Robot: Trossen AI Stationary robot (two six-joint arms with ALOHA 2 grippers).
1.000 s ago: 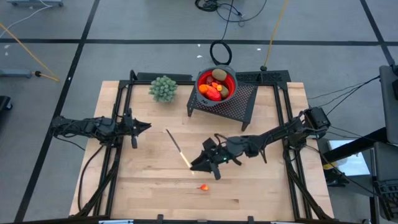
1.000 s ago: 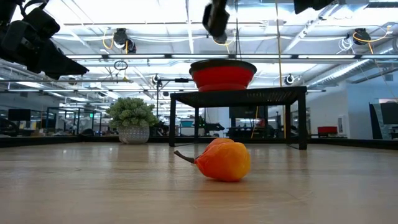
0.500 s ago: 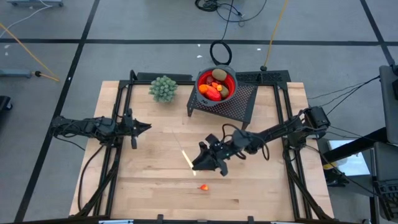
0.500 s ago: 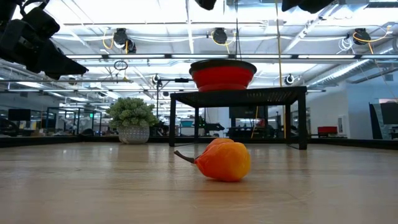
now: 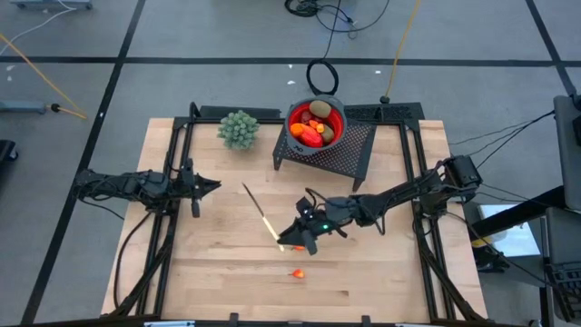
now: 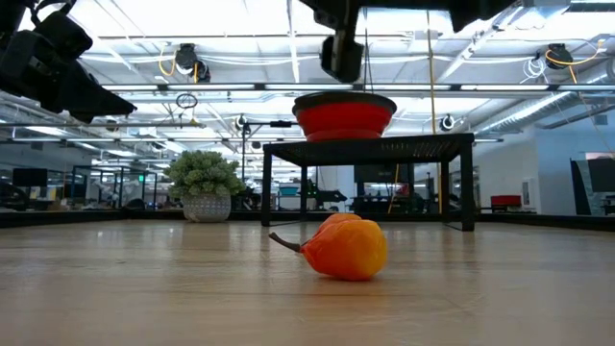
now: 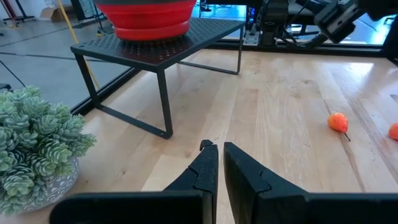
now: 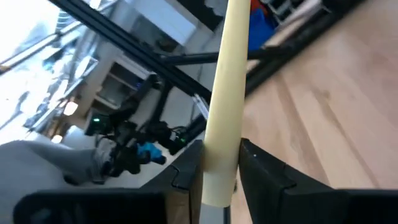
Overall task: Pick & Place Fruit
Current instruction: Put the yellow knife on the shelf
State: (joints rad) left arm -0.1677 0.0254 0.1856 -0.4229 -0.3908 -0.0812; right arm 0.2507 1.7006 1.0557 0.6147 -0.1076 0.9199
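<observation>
Right tool [image 5: 292, 242] clamped on the yellow handle of the knife [image 5: 261, 218], mid-worktop [image 5: 218, 282], in front of the black rack [image 5: 354, 145]. Two small orange fruits lie loose by it, one nearer the front edge. Other fruit sits in the red bowl [image 5: 338, 123] on the rack. Left tool [image 5: 214, 184] closed, empty, far left of the rack.

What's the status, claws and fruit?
Right claw shut on knife, mid-table. Left claw shut, empty, parked at left. Two loose fruits on table, near the right claw; rest in red bowl on rack. Nothing blocking.
</observation>
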